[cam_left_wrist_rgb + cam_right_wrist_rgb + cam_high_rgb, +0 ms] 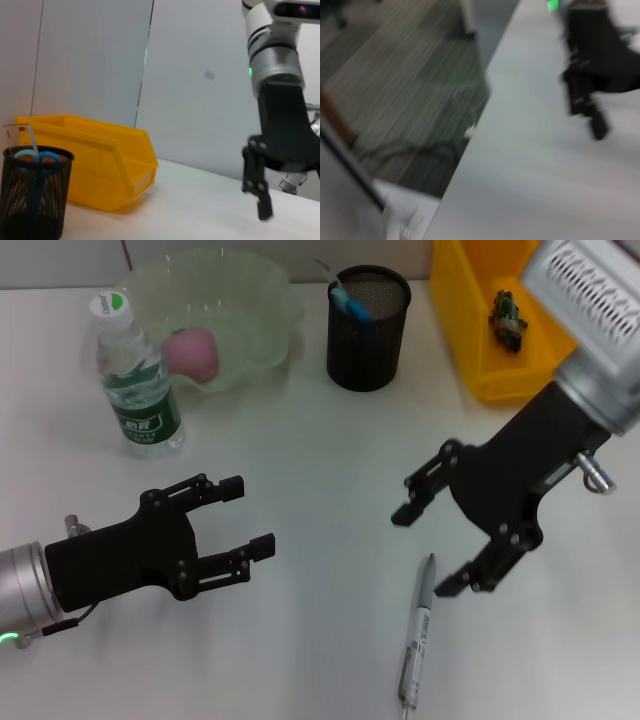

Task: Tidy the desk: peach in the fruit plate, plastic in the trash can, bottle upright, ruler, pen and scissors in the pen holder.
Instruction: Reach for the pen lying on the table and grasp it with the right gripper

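Observation:
A grey pen [418,632] lies on the white table near the front. My right gripper [424,551] is open just above the pen's upper end, not touching it. My left gripper [250,516] is open and empty at the front left. The pink peach [192,352] lies in the clear green fruit plate [262,292]. The water bottle [136,376] stands upright beside the plate. The black mesh pen holder [368,335] holds blue-handled scissors [351,301]. The left wrist view shows the holder [31,200], the scissors [38,158] and a right finger [261,196].
A yellow bin [470,335] at the back right holds a small dark green scrap [508,320]; the bin also shows in the left wrist view [105,160]. The right wrist view shows the table's edge [470,145], the floor beyond it and my left gripper [592,117], blurred.

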Controlling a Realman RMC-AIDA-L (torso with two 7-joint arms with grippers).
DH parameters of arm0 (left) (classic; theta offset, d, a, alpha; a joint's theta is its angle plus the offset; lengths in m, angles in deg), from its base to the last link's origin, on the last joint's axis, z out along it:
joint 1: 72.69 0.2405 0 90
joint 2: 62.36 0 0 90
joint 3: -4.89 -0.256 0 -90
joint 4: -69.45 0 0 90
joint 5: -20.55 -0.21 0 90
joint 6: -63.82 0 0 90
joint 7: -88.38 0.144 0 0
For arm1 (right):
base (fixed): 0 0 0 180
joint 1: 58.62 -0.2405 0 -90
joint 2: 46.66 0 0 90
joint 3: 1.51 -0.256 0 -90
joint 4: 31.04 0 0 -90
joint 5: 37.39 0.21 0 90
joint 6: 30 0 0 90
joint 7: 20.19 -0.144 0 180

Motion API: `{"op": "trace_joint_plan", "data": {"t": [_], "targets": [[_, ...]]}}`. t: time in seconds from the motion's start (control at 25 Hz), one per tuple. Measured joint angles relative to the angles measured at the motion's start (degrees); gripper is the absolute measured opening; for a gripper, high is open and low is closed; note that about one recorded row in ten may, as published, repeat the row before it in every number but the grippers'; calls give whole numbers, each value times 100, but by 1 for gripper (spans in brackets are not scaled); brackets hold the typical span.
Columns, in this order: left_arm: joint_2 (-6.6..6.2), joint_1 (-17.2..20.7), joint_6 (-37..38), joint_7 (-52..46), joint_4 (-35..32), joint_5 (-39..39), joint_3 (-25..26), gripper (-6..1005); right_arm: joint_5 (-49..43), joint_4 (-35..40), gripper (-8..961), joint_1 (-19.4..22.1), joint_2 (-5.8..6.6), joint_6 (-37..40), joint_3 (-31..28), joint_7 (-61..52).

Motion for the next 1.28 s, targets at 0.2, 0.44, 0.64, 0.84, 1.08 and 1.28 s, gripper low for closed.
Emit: {"op": "trace_joint_plan", "data": {"t": [0.2,0.44,0.64,0.84,1.08,1.28], "targets": [[17,2,-7,-3,43,25,20,802,-597,462,762,-69,-279,27,450,340],[22,3,-88,-6,57,25,25,802,-1061,836,737,-95,-466,-14,1211,615],[31,16,-177,-6,66,41,77,802,-1070,930,715,-155,-481,-210,1597,854],[38,13,-243,-6,69,52,117,802,-1150,946,694,-158,-504,-669,2108,1078],[42,-14,-303,-6,83,54,167,802,-1145,888,668,-160,-522,-1025,2601,1287],[40,-16,-309,-6,87,54,201,802,-1113,847,647,-195,-534,-1187,2935,1441]]}}
